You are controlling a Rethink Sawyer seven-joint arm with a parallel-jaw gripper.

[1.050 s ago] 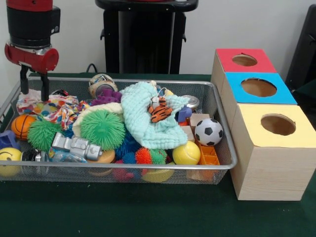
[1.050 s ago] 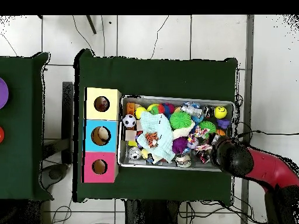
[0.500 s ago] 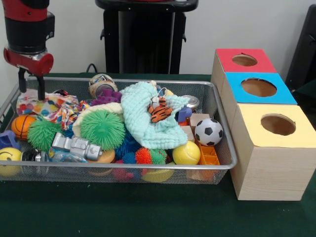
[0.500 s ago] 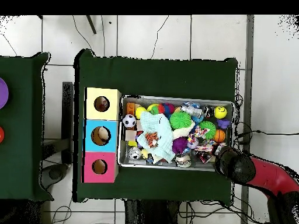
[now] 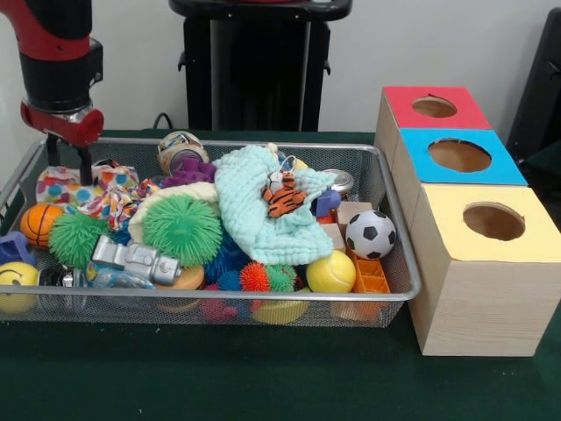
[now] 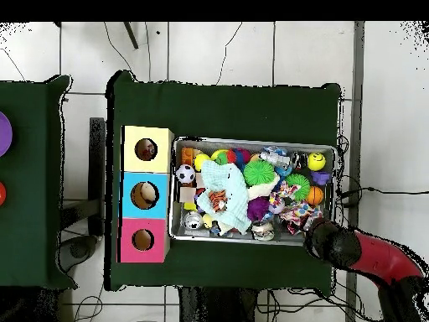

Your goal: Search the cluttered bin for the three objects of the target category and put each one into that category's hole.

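Gripper (image 5: 69,160) position is what changes in the front view: over the last second it comes down and drifts from the bin's left rim toward the far left corner, and it now hangs just above the colourful patterned cloth (image 5: 74,190) there. Its two dark fingers (image 5: 85,166) stand a small way apart with nothing between them, so it holds nothing, and I cannot tell if a tip touches the cloth. No toy has left the wire bin (image 5: 399,263) (the soccer ball (image 5: 370,234), the green spiky ball (image 5: 182,229) and the orange basketball (image 5: 39,224) all lie as before), so I judge the search is only starting.

From the overhead view, the arm (image 6: 369,257) covers the gripper, which sits at the bin's corner farthest from the three boxes. The yellow box (image 6: 130,149), blue box (image 6: 130,195) and red box (image 6: 128,241) stand in a row touching the bin's other end.
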